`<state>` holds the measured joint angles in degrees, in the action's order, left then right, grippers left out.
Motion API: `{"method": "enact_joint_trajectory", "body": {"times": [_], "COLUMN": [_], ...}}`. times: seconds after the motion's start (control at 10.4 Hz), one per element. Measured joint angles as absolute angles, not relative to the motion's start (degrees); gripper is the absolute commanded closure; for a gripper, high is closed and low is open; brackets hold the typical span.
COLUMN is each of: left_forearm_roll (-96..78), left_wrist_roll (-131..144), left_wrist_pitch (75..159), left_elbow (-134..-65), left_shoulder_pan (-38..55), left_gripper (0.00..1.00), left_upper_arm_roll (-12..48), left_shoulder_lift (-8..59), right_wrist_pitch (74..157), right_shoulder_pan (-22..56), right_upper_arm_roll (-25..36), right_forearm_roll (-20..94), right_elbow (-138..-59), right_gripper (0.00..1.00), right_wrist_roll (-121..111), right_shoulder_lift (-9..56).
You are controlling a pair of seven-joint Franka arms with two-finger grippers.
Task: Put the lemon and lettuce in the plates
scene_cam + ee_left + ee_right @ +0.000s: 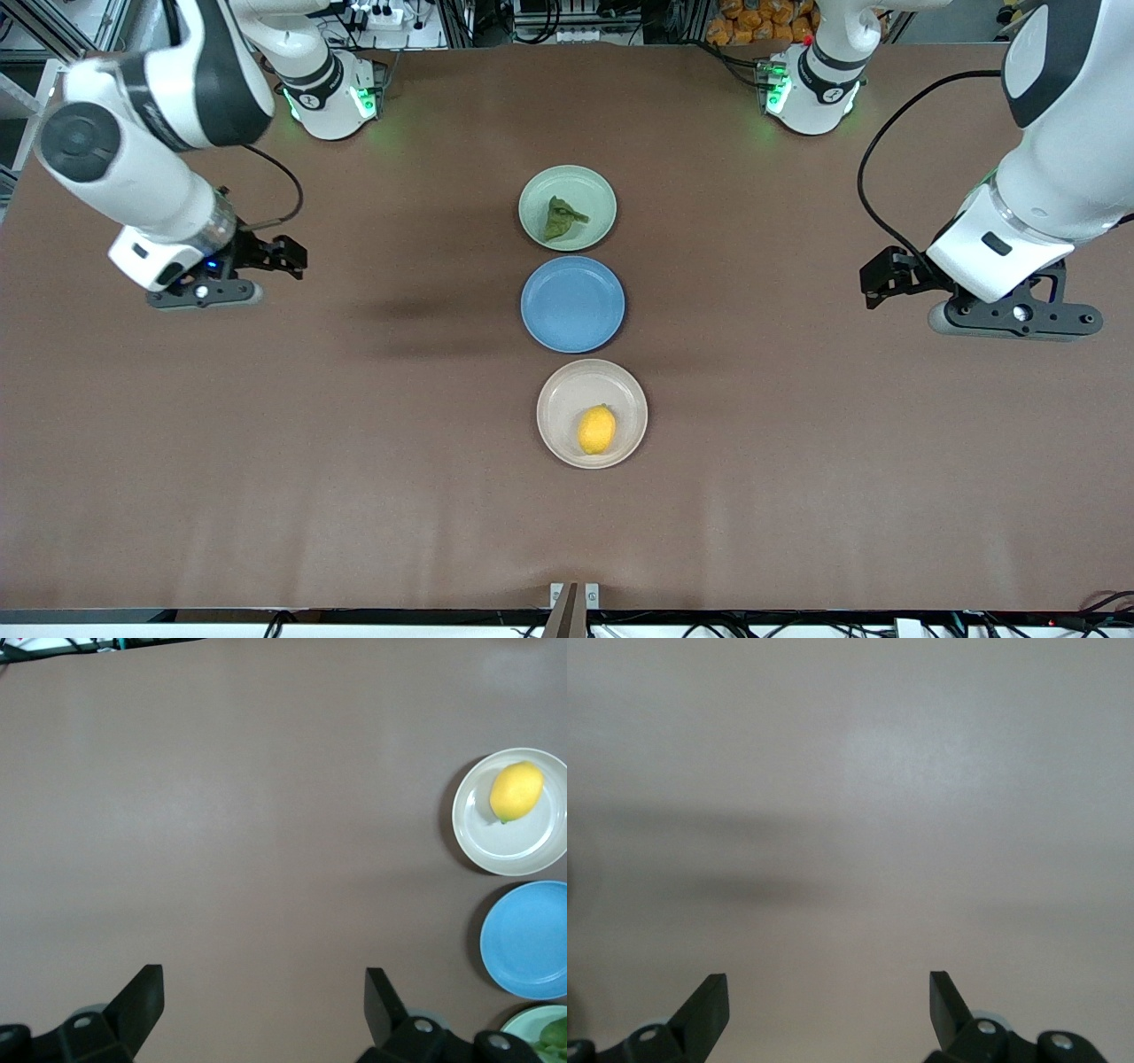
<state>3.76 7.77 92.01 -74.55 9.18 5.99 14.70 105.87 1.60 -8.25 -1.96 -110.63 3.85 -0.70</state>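
The right gripper (282,257) hangs over bare table (266,461) at the right arm's end, fingers spread wide and empty. In the middle, three plates line up: the lettuce (562,219) lies in the mint plate (536,190), farthest from the front camera, then the blue plate (572,304), then the lemon (596,430), long axis running toward that camera, in the cream plate (560,399). The left gripper (879,279) waits wide open over its end, well apart; nothing seems left to grasp.

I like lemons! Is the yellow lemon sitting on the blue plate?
No, the lemon lies in the beige plate, while the blue plate beside it holds nothing.
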Motion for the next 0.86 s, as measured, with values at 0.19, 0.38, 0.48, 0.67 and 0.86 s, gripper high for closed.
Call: {"method": "enact_joint_trajectory", "body": {"times": [0.19,0.38,0.48,0.67,0.86], "left_forearm_roll": [3.76,3.76,3.76,3.76,3.76], "left_wrist_roll": [7.59,7.62,7.72,7.84,9.4], "left_wrist_pitch": [91.97,91.85,91.83,91.82,91.79], "left_elbow": [-74.53,-74.52,-74.51,-74.43,-74.3], "left_shoulder_pan": [9.15,9.0,8.92,8.82,8.72], "left_gripper": [0.0,0.0,0.0,0.0,0.0], "left_upper_arm_roll": [5.98,5.9,5.7,4.86,4.46], "left_shoulder_lift": [14.69,14.67,14.67,14.61,13.94], "right_wrist_pitch": [99.68,94.83,92.99,90.09,89.09], "right_shoulder_pan": [1.16,1.18,1.24,1.26,1.26], "right_upper_arm_roll": [-7.33,-7.32,-7.45,-7.56,-7.49], "right_forearm_roll": [-1.29,-1.21,-1.19,-1.19,-1.19], "right_elbow": [-103.89,-96.54,-93.96,-90.81,-89.41], "right_gripper": [0.0,0.0,0.0,0.0,0.0], "right_wrist_roll": [2.32,1.93,1.92,1.92,1.93], "right_shoulder_lift": [-1.23,-1.51,-1.62,-1.65,-1.64]}}
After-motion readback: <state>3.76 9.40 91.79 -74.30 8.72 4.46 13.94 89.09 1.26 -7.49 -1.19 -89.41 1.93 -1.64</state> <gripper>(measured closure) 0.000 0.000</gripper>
